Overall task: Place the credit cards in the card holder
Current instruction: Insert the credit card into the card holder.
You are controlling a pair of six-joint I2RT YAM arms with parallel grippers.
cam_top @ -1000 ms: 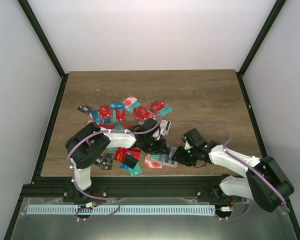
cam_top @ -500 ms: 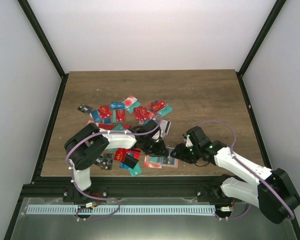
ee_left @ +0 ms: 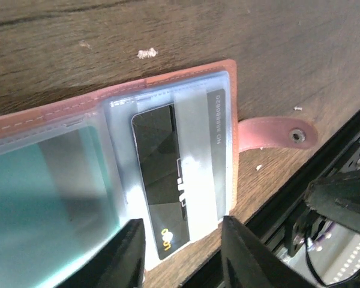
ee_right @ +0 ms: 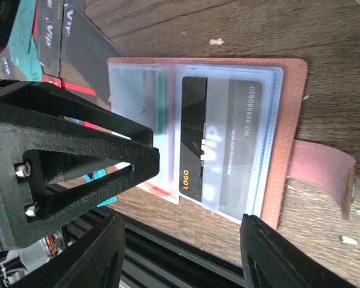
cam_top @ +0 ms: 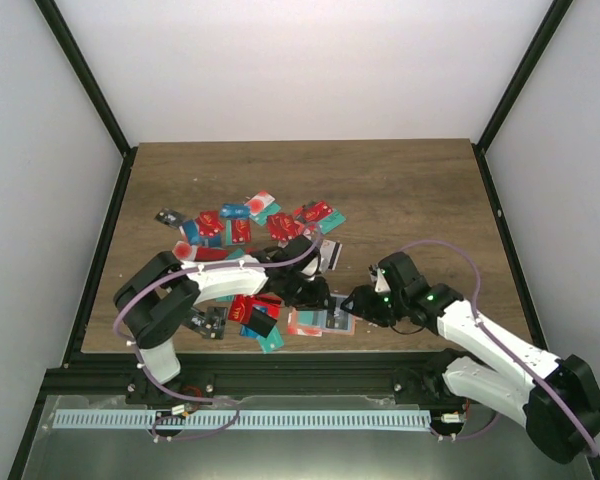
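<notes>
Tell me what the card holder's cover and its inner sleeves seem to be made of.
The card holder cover looks like matte tan leather or an imitation, with stitching along its edge; I cannot tell which. The sleeves look like clear glossy plastic: glare on them, and a black card shows through.

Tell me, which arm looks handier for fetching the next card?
Left, probably: the left gripper hovers open beside the loose credit cards; the right gripper sits at the card holder, slightly farther away.
</notes>
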